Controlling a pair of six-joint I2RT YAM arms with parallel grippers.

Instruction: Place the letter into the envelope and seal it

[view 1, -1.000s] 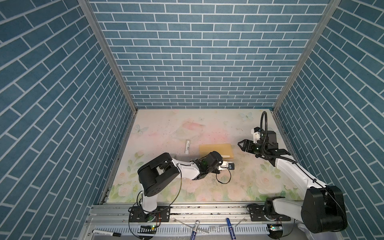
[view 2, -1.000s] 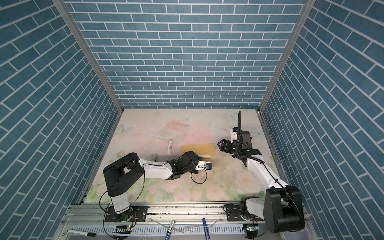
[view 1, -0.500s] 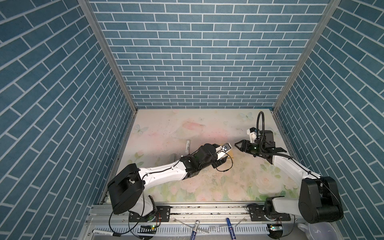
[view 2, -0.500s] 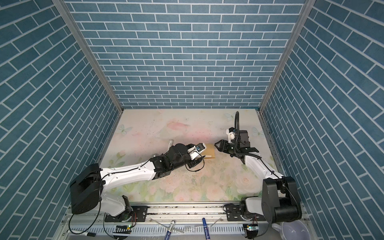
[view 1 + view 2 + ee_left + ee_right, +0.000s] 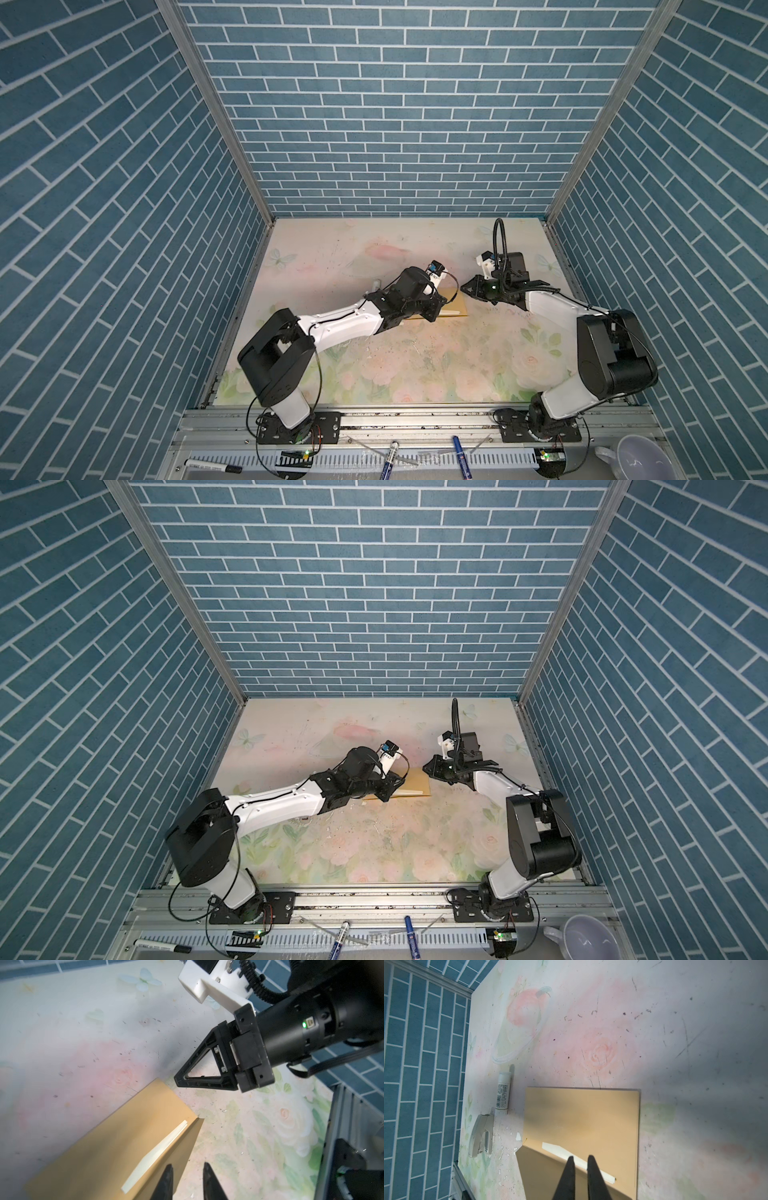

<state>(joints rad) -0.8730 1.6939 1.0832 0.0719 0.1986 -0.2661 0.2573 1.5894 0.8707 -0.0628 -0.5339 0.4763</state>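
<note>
L→R across counter (image 5: 675, 1043).

Far L: stapler (image 5: 480, 1136) near, glue stick (image 5: 503, 1091) just beside envelope's short edge; both untouched; risk: a shove of the envelope that way sets the stick rolling.

Next, left pincer (image 5: 188, 1165): fingers slightly spread, pinching nothing; hangs over edge of the open flap (image 5: 185, 1147); contact w/ paper: cannot tell.

Mid-scene: envelope (image 5: 124, 1136) flat on counter; letter (image 5: 164, 1147) mostly inside, one cream strip showing at the mouth along the flap fold; insertion incomplete by my reading; seal not yet done.

R: right pincer (image 5: 580, 1157): fingers almost pressed together, thin slit, pinching nothing; in left wrist view its tip sits just beside envelope's corner.

Failure modes (judgement):
1. flap folded over w/ strip out → letter creases or blocks the seal;
2. push on strip w/o other arm pinning → whole envelope slides on slick counter, strip no further in;
3. both pincers crowd same end → tips clash;
4. narrow fingertip on thin sheet → paper buckles instead of sliding in.
</note>
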